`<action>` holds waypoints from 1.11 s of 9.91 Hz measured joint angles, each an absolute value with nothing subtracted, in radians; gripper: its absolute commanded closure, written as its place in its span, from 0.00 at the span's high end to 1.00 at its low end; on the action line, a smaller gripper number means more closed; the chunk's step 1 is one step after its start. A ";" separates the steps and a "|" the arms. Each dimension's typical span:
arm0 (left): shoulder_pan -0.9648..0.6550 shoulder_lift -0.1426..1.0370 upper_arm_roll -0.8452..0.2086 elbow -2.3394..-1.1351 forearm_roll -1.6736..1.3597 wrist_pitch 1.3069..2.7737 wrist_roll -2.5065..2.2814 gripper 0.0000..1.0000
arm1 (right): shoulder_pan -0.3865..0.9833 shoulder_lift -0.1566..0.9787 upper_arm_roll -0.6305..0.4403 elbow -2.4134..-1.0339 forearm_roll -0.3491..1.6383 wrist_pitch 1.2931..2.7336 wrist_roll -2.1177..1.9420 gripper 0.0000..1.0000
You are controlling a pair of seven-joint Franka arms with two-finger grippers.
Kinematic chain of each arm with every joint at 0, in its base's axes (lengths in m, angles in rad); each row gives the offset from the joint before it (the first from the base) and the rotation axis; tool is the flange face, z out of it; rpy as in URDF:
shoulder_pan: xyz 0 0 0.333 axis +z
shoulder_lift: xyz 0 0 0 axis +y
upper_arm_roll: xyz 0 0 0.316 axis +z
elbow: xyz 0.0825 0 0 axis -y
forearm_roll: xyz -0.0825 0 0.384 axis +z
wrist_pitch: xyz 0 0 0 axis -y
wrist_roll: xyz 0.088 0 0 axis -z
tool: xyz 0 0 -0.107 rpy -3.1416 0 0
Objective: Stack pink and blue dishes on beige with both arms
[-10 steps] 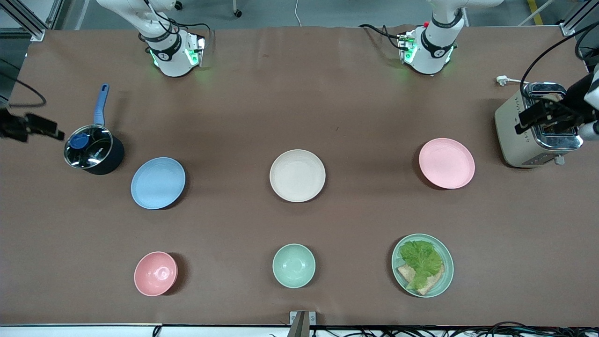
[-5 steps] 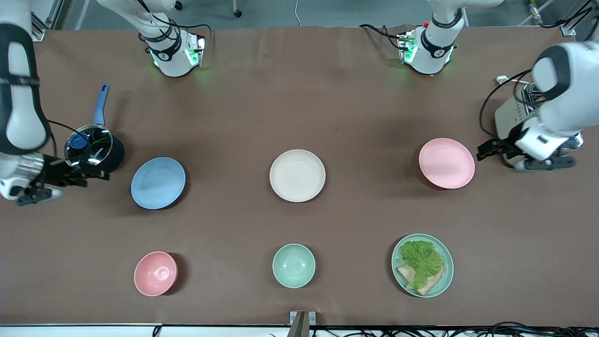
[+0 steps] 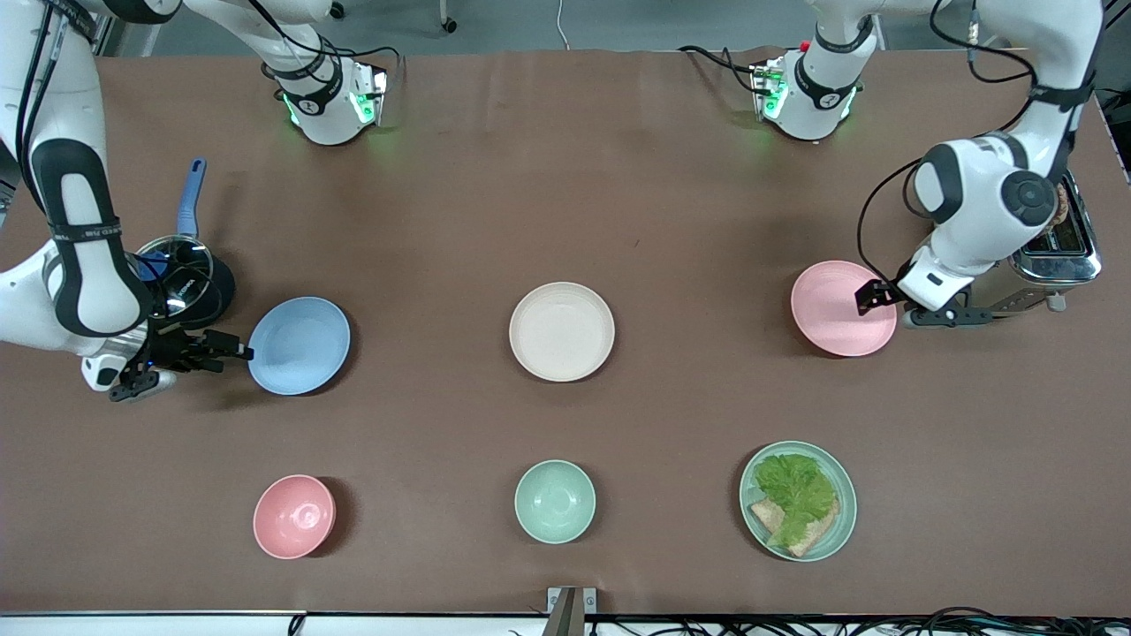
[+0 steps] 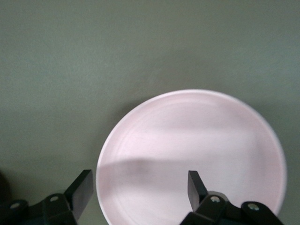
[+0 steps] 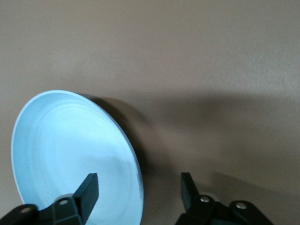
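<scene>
Both my arms have swung in from the table ends. My left pincer (image 3: 870,298), spread, straddles the pink plate's (image 3: 835,307) rim; my right pincer (image 3: 231,346), spread, straddles the blue plate's (image 3: 299,344) rim. The beige plate (image 3: 561,331) sits between them, waiting. Nothing is lifted yet.

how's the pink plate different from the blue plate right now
The pink plate is pale pink, the blue plate pale blue. The pink one lies toward the left arm's end of the table, near the toaster; the blue one toward the right arm's end, beside the saucepan. The open left gripper straddles the pink rim; the open right gripper straddles the blue rim. Both are shallow, round, equal in size, empty.
</scene>
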State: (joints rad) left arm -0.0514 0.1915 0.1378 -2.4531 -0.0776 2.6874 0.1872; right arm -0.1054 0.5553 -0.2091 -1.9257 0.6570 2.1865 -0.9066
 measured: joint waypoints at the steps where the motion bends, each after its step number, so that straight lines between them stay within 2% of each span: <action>1: -0.024 0.214 0.149 -2.455 -0.078 2.697 0.242 0.83 | -0.106 0.557 -0.209 -1.940 0.661 2.193 -0.909 0.57; 3: 0.000 0.224 0.177 -2.456 -0.078 2.698 0.301 0.75 | -0.106 0.557 -0.209 -1.964 0.672 2.195 -0.910 0.42; 5: -0.002 0.234 0.177 -2.456 -0.094 2.708 0.307 0.62 | -0.106 0.558 -0.209 -1.980 0.691 2.196 -0.911 0.02; 7: -0.005 0.251 0.174 -2.456 -0.150 2.714 0.321 0.51 | -0.106 0.563 -0.209 -1.983 0.708 2.196 -0.910 0.00; 8: -0.005 0.259 0.173 -2.455 -0.205 2.717 0.348 0.40 | -0.107 0.565 -0.210 -1.979 0.715 2.191 -0.900 0.00; 11: -0.019 0.273 0.170 -2.451 -0.432 2.719 0.500 0.14 | -0.105 0.566 -0.261 -1.885 0.713 2.032 -0.873 0.00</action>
State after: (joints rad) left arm -0.0189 0.2726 0.1704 -2.4510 -0.4316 2.7187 0.5002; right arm -0.1047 0.5659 -0.2612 -1.8852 0.7131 2.0322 -0.8734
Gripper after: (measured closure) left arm 0.692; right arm 0.947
